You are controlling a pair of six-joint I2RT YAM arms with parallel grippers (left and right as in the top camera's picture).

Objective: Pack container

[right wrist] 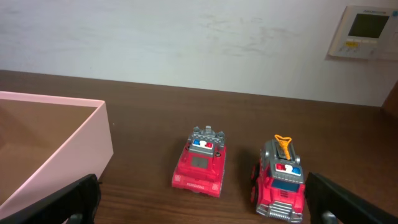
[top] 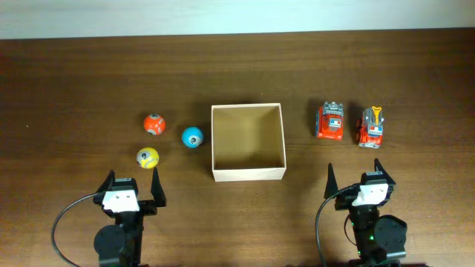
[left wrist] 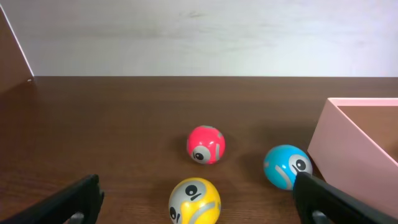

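Observation:
The container (top: pixel 248 174) is a square, shallow cream box in the middle of the table, with nothing in it. Left of it lie three small balls: an orange-red one (top: pixel 154 124), a blue one (top: pixel 192 137) and a yellow one (top: pixel 148 157). Right of it stand two red toy trucks (top: pixel 330 121) (top: pixel 372 127). My left gripper (top: pixel 133 191) is open, just in front of the yellow ball (left wrist: pixel 194 200). My right gripper (top: pixel 356 180) is open, just in front of the two trucks (right wrist: pixel 200 161) (right wrist: pixel 280 180). Both grippers hold nothing.
The table is dark brown wood (top: pixel 74 89); a pale wall runs along its far edge. The container's wall shows at the right of the left wrist view (left wrist: pixel 348 152) and at the left of the right wrist view (right wrist: pixel 56 155). A wall panel (right wrist: pixel 362 32) hangs far right.

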